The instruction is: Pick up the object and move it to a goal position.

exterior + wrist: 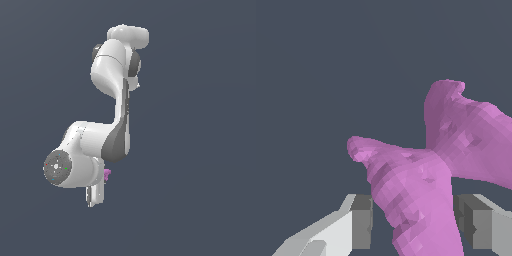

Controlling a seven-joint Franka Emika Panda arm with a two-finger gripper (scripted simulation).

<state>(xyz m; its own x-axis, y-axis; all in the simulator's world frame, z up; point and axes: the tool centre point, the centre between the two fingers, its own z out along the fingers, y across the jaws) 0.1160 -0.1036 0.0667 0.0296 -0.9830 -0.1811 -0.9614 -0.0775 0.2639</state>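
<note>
**Pink piece between the fingers, grasp not confirmed**

The pink bow-tie piece (428, 170) fills the wrist view, lying between the 2 fingers (362, 220) of the tool (416, 222), with gaps visible at both pads, so the tool looks open around it. I judge the grasp step is in hand; closing comes next. The exterior view shows only a pink sliver beside the arm (117, 100); no goal marker appears.

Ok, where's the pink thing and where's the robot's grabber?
pink object (421, 175), wrist view: on its narrow middle.
pink object (107, 173), exterior view: on its visible bit.
gripper (413, 222), wrist view: midway between the fingertips.
</note>
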